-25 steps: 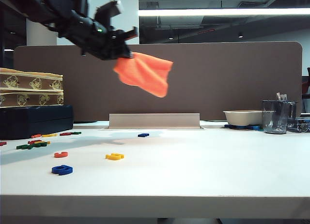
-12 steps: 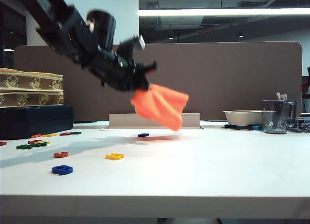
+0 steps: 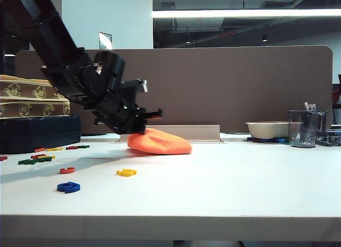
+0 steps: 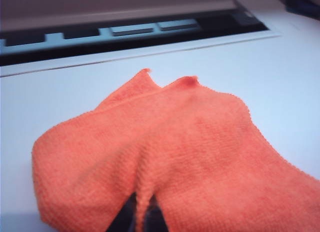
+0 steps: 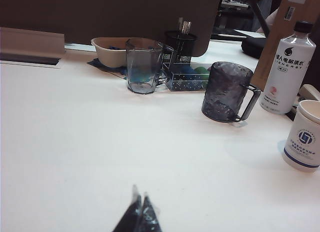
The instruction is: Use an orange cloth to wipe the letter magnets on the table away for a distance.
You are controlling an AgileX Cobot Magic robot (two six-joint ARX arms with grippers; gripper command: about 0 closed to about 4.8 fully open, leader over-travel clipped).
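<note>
The left gripper (image 3: 145, 125) reaches down from the upper left of the exterior view, its jaws closed on the orange cloth (image 3: 159, 142). The cloth lies in a low heap on the white table (image 3: 224, 177), toward the back, just in front of the grey tray (image 3: 169, 133) at the foot of the brown divider panel (image 3: 240, 87). In the left wrist view the cloth (image 4: 170, 152) spreads over the table with a pinched fold running into the left gripper (image 4: 142, 216).

The letter magnets lie to the left and nearer the front: a yellow one (image 3: 126, 173), a red one (image 3: 67, 170), a blue one (image 3: 68, 187), and a mixed cluster (image 3: 40, 157) by the dark box (image 3: 37, 132). Only another small blue one lies farther back, hidden under the cloth.

The right gripper (image 5: 139, 214) shows only in its own wrist view, jaws closed on nothing, above bare table. Beyond it stand a clear glass (image 5: 143, 65), a dark mug (image 5: 227, 91), a bowl (image 5: 107, 50), a white bottle (image 5: 290, 69) and a paper cup (image 5: 306, 142).
</note>
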